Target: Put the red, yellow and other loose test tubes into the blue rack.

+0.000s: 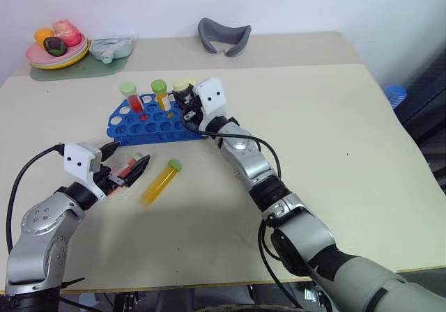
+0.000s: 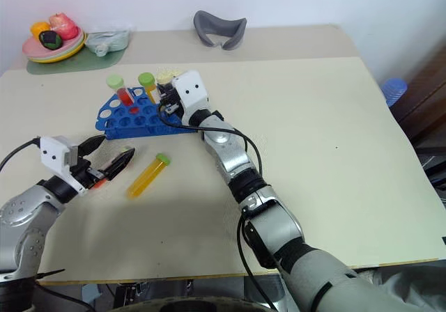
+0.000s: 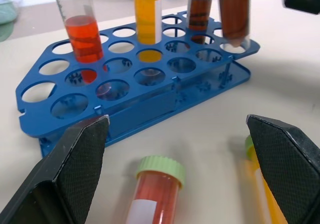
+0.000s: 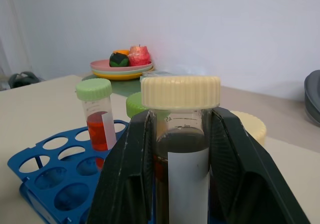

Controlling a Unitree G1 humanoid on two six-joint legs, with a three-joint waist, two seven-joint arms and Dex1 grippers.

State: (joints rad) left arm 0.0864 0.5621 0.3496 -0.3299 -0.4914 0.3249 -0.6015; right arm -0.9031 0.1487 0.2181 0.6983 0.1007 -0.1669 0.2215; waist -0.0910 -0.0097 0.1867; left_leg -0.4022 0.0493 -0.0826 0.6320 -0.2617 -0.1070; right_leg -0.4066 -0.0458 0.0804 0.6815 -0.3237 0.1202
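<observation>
The blue rack (image 1: pixel 150 122) already holds a red, a yellow and a brown tube upright; the right gripper (image 4: pixel 182 149), clamped on a cream-capped brown tube (image 4: pixel 181 149), lowers it into a corner hole. A red tube (image 3: pixel 152 196) and a yellow tube (image 1: pixel 160 181) lie loose on the table beside the wide-open left gripper (image 1: pixel 129 169)

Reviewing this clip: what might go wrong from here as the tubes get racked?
The right hand grips a cream-capped clear plastic tube of dark-brown liquid over a corner hole of the bright blue plastic rack; if misaligned, it may catch the rim and push the rack. The open left hand straddles a red-liquid tube with a light-green cap lying beside a yellow-liquid tube; closing could knock either one rolling.
</observation>
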